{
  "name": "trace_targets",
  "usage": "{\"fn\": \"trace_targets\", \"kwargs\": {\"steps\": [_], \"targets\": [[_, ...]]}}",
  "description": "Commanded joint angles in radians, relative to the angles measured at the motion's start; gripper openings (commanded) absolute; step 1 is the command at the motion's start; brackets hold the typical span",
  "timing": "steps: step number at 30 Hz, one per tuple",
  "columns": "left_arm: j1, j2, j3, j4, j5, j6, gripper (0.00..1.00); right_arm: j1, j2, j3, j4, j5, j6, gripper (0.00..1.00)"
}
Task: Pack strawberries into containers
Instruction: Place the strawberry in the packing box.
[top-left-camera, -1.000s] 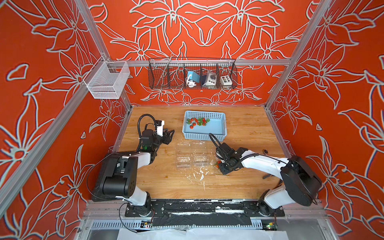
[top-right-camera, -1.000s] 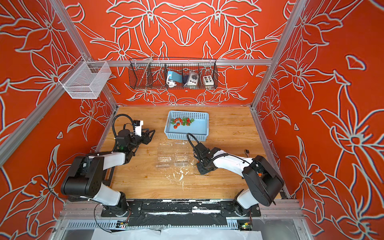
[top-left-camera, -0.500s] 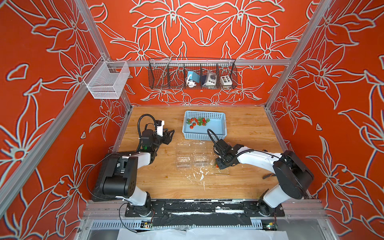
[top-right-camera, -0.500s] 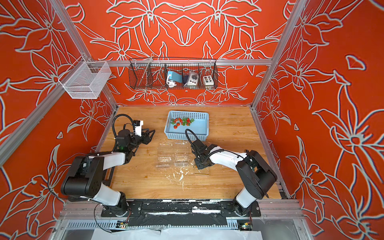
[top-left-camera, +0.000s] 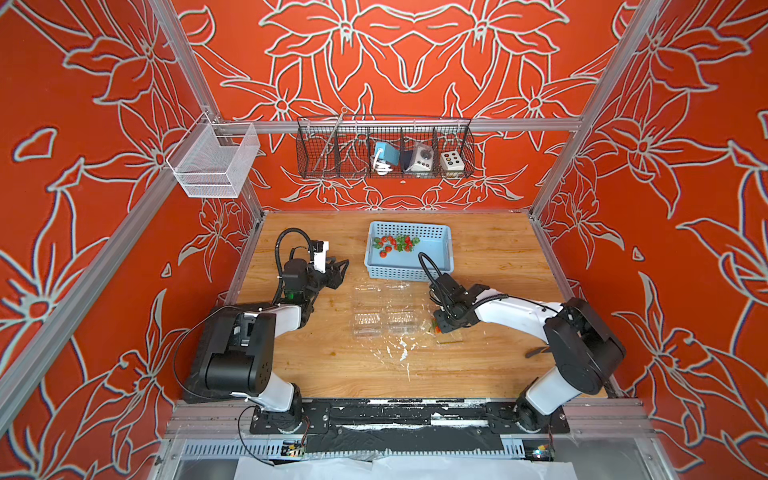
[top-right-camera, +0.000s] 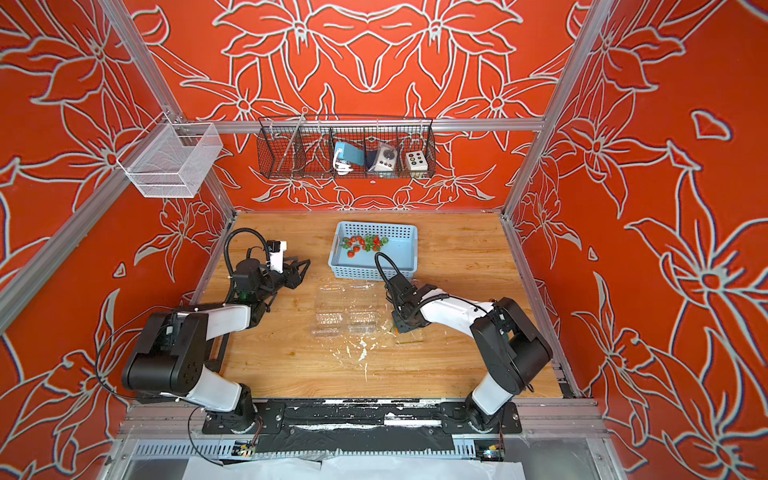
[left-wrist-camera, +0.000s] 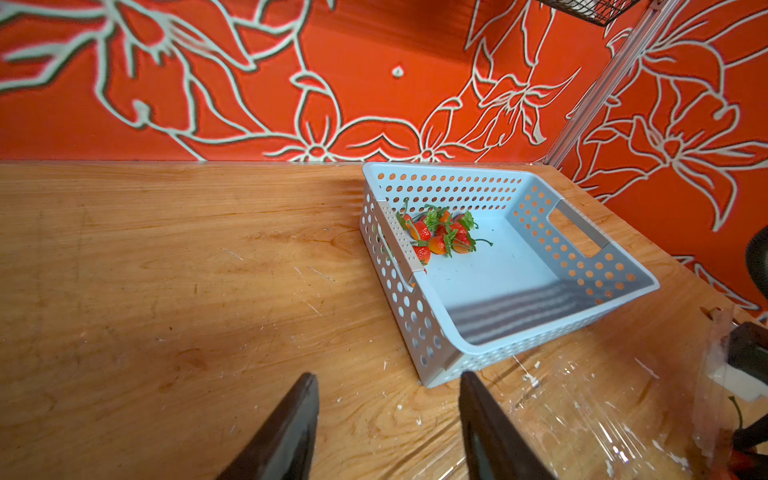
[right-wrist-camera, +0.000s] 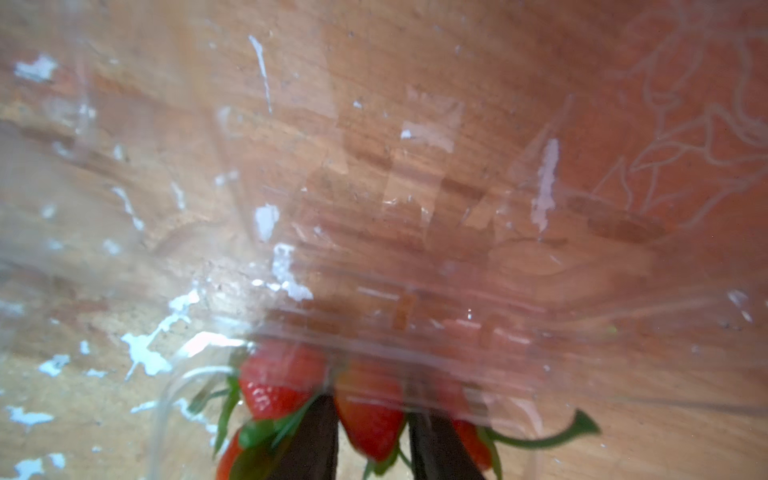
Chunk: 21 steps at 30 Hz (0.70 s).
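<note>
1. Views from the top: in both top views my right gripper (top-left-camera: 438, 328) points down into the third container (top-left-camera: 451, 338), the clear box at my end of the row. The two empty containers (top-left-camera: 384, 323) lie just beside it, toward my left gripper (top-left-camera: 341, 272), which hangs well apart from them, jaws spread on nothing. Loose strawberries (top-right-camera: 365, 243) wait beyond my right fingertips in the blue basket (top-right-camera: 376, 227).
2. Left wrist: nothing lies between the spread fingers (left-wrist-camera: 299, 415). The blue basket is ahead, with bare scuffed table (left-wrist-camera: 145, 270) beside it.
3. Right wrist: one berry (right-wrist-camera: 370, 415) fills the gap between my jaws, long axis along the fingers, tip toward the wrist. Whether it is clamped or merely flanked, I cannot tell. Neighbouring berries (right-wrist-camera: 278, 386) sit close on either side and clear walls crowd in, so straight up looks the only free way out.
</note>
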Motion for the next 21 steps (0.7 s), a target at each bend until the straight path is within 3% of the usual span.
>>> {"fn": "trace_targets", "kwargs": {"steps": [1,14,21], "targets": [[-0.003,-0.004,0.007,0.013,0.006,0.001,0.54,-0.005,-0.055,0.018,-0.044,0.031,-0.014,0.34],[-0.002,-0.004,0.007,0.013,0.006,0.002,0.54,-0.004,-0.208,-0.009,-0.102,0.024,-0.031,0.37],[-0.002,-0.007,0.006,0.014,0.006,0.001,0.54,-0.006,-0.199,0.161,-0.103,0.09,-0.107,0.37]]}}
